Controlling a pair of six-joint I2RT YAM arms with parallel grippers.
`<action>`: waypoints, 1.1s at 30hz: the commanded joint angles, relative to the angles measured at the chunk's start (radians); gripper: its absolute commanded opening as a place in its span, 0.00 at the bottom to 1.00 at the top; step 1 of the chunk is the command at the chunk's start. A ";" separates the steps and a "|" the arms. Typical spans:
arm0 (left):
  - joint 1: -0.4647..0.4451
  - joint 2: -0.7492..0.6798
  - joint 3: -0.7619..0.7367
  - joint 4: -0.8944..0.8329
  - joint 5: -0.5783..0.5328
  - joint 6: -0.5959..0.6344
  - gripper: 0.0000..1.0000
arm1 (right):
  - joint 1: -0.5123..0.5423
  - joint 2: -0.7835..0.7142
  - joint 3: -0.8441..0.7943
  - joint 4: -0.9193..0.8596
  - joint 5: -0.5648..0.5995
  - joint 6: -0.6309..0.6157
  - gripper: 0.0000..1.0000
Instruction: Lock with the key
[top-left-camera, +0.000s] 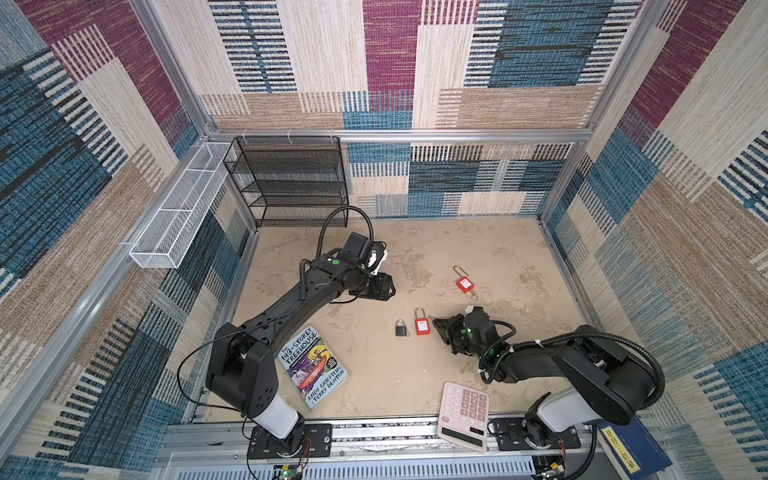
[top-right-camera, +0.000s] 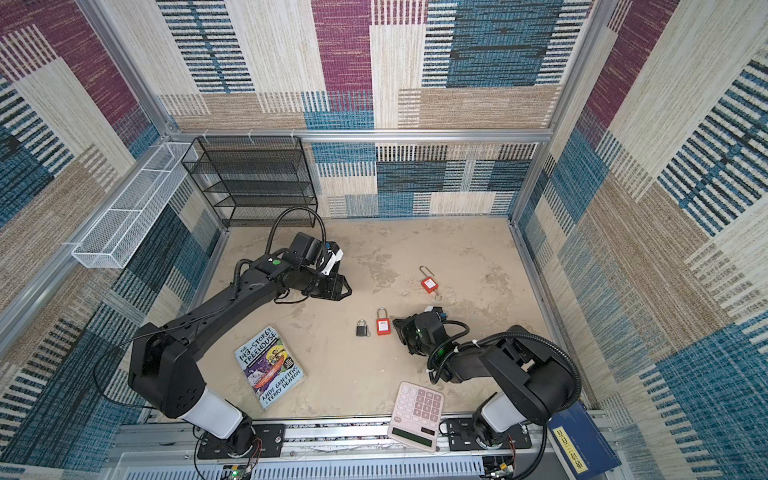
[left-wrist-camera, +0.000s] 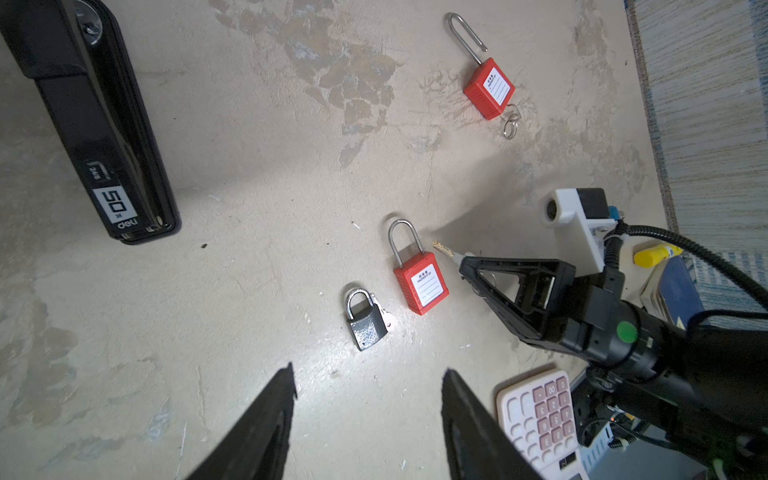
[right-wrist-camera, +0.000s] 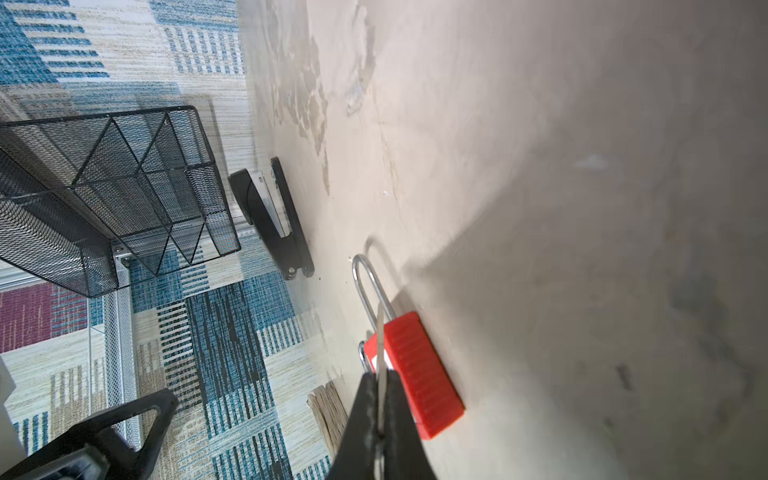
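Book (top-left-camera: 312, 368), calculator (top-left-camera: 464, 413), stapler (left-wrist-camera: 95, 120), black mesh rack (top-left-camera: 291, 183)

Just left of larger padlock (top-left-camera: 422, 326) lies small padlock (top-left-camera: 401, 329).

we see the nearer red padlock (left-wrist-camera: 422, 286) with a ribbed matt plastic body and a smooth shiny metal shackle, the grey padlock (left-wrist-camera: 365, 324) in speckled dark metal, the key (left-wrist-camera: 444, 250) as thin bright metal, the stapler (left-wrist-camera: 104, 145) in glossy black plastic, and the table (left-wrist-camera: 270, 166) matt, mottled and worn.
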 joint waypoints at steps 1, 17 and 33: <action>0.001 -0.005 0.002 -0.008 0.001 -0.007 0.58 | 0.001 0.016 0.004 0.062 0.006 0.010 0.02; 0.001 -0.008 0.004 0.002 0.029 -0.017 0.58 | 0.002 0.036 0.009 0.048 0.013 0.029 0.14; 0.002 -0.008 0.009 -0.001 0.035 -0.017 0.58 | 0.002 -0.025 0.032 -0.129 0.041 0.041 0.45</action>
